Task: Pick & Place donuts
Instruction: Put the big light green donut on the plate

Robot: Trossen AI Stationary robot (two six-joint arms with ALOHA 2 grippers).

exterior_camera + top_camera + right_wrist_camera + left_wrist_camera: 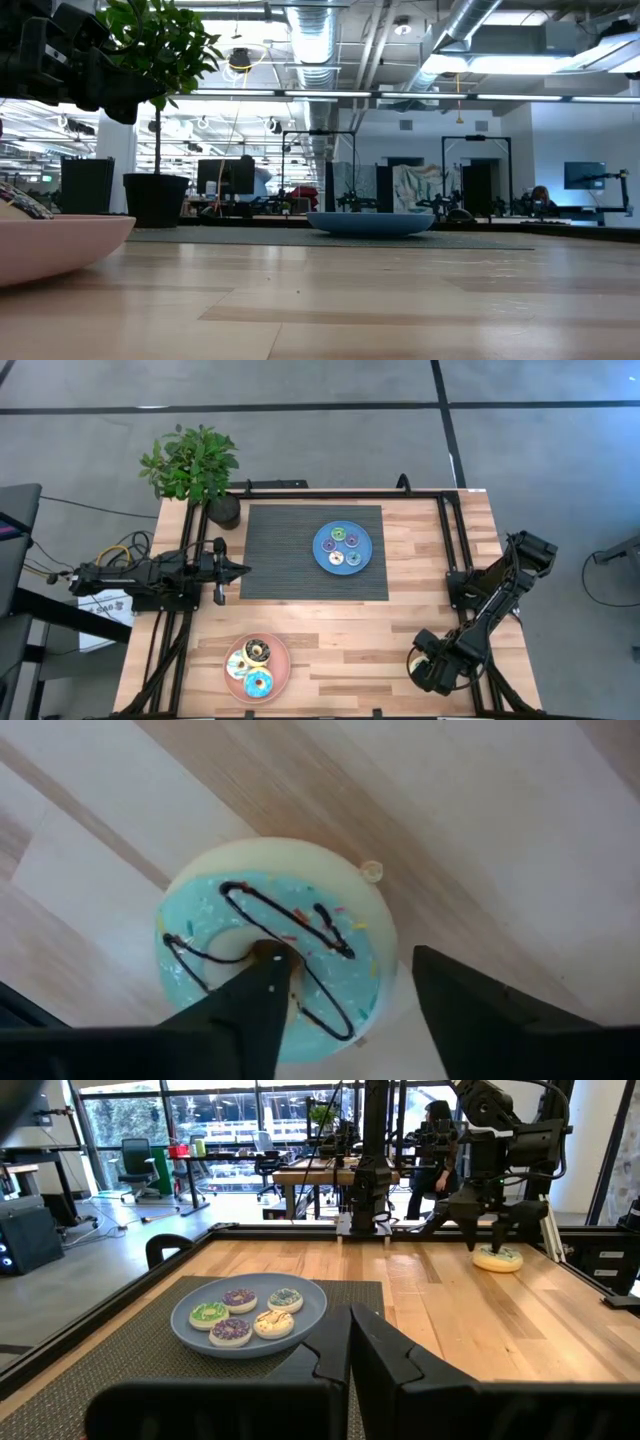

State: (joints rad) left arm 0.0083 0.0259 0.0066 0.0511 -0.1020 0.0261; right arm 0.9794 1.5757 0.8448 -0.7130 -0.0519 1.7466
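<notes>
One right gripper (340,995) finger sits in the blue-iced donut's (275,955) hole

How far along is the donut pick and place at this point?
Looks nearly done: five small donuts sit on the blue plate, and three large donuts on the pink plate. In hand: the right claw straddles a blue-iced donut lying on the table's near right corner, one finger at its hole. Left: lifting and placing it. The left claw waits shut by the mat.
</notes>
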